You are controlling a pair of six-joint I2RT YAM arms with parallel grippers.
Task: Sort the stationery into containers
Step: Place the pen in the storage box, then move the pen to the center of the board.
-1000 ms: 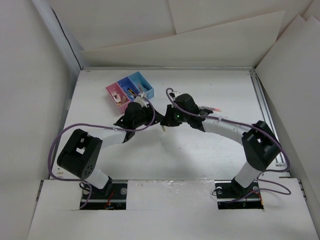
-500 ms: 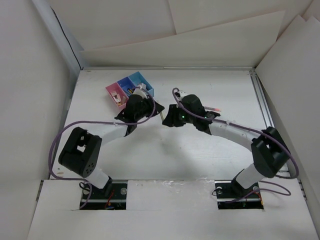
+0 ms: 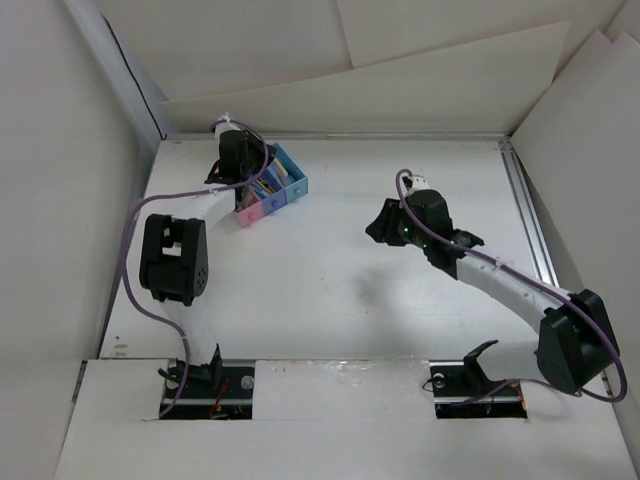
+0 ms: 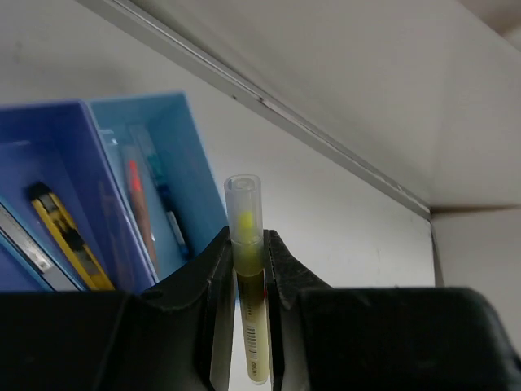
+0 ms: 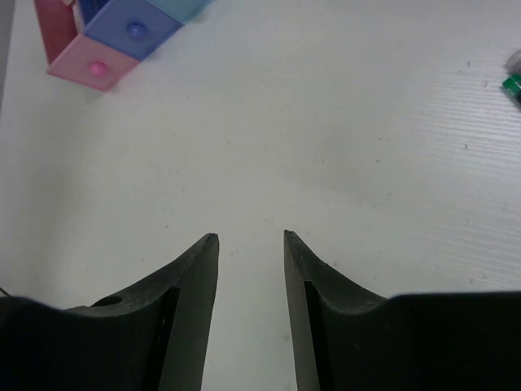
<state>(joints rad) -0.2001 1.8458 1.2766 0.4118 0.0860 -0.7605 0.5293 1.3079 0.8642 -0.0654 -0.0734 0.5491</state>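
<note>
In the left wrist view my left gripper (image 4: 247, 244) is shut on a thin yellow pen (image 4: 244, 220) with a clear cap, which stands upright between the fingers. Just left of it and lower are the dark blue bin (image 4: 49, 163) with a yellow knife-like item (image 4: 69, 236) and the light blue bin (image 4: 175, 163) with an orange-red pen (image 4: 138, 208). From above, the left gripper (image 3: 240, 168) hangs at the far-left end of the containers (image 3: 270, 190). My right gripper (image 5: 251, 236) is open over bare table, with nothing between its fingers, right of centre (image 3: 380, 226).
The pink bin (image 5: 89, 67) and dark blue bin (image 5: 134, 28) show end-on at the right wrist view's upper left. A small green object (image 5: 513, 83) lies at that view's right edge. A metal rail (image 4: 326, 138) and white walls bound the table behind the bins.
The two grippers met at the table's middle. The right one has opened and pulled back to the right. The left arm has swung to the far-left bins carrying the yellow pen.
</note>
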